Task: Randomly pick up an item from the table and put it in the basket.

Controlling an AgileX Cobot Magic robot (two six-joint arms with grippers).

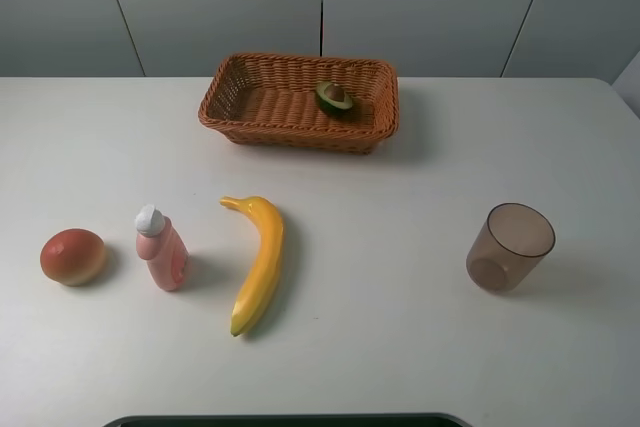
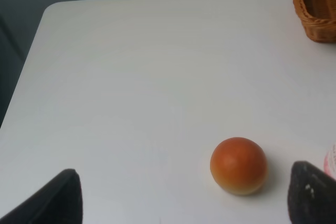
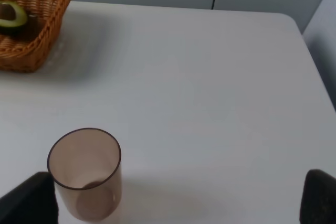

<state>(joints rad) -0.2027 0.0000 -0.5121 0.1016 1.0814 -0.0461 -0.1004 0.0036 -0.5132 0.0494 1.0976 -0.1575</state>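
Note:
The halved avocado lies inside the orange-brown wicker basket at the back middle of the white table, near the basket's right end. It also shows in the right wrist view, with the basket around it. A corner of the basket shows in the left wrist view. Neither gripper shows in the exterior high view. My left gripper is open and empty above the table's left side. My right gripper is open and empty above the right side.
A yellow banana, a pink bottle and a round orange-red fruit sit at the front left; the fruit lies below my left gripper. A translucent brown cup stands at the right, close to my right gripper.

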